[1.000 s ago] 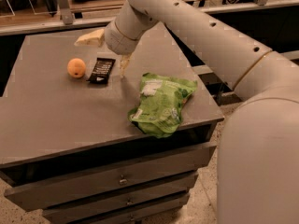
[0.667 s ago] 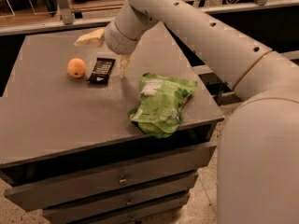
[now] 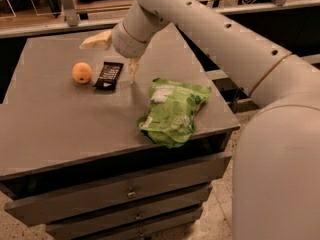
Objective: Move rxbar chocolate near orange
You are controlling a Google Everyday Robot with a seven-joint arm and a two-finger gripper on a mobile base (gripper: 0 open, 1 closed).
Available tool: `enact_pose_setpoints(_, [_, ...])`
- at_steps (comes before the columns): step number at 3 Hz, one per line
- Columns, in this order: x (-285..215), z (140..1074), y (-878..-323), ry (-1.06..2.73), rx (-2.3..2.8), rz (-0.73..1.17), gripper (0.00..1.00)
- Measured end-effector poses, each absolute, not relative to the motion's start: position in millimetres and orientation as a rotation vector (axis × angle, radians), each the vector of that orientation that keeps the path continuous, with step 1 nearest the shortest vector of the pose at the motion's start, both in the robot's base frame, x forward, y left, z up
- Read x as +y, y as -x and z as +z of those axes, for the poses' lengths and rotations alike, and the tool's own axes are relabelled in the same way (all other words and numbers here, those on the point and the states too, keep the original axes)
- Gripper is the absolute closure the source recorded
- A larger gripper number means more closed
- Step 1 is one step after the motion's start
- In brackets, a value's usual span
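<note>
The rxbar chocolate (image 3: 109,75), a slim black wrapper with white lettering, lies flat on the grey table (image 3: 60,129) at the back left. The orange (image 3: 82,72) sits just left of it, a small gap apart. My gripper (image 3: 114,55) hangs just above and behind the bar, open and empty. One pale finger (image 3: 96,40) points left over the table behind the orange. The other finger (image 3: 133,69) points down just right of the bar, its tip close to the table.
A large crumpled green snack bag (image 3: 175,111) lies near the table's front right edge. My arm (image 3: 210,29) reaches in from the right. Drawers (image 3: 130,191) run below the tabletop. A rail and shelving stand behind the table.
</note>
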State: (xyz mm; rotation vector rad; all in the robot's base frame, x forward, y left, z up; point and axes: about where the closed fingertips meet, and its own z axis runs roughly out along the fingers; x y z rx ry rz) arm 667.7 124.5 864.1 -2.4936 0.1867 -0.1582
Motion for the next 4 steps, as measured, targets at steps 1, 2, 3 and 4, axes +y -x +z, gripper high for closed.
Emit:
enact_pose_setpoints(1, [124.5,865.2,-667.7,2.494,0.187,-0.158,0.26])
enact_pose_setpoints(2, [124.5,865.6,-667.6,2.494,0.187,-0.158,0.33])
enact_pose_setpoints(3, [107.9,927.9,-647.4,2.436,0.119,-0.357,0.03])
enact_pose_setpoints(4, [84.1,1012.8,-617.3,2.346,0.039,-0.604,0.00])
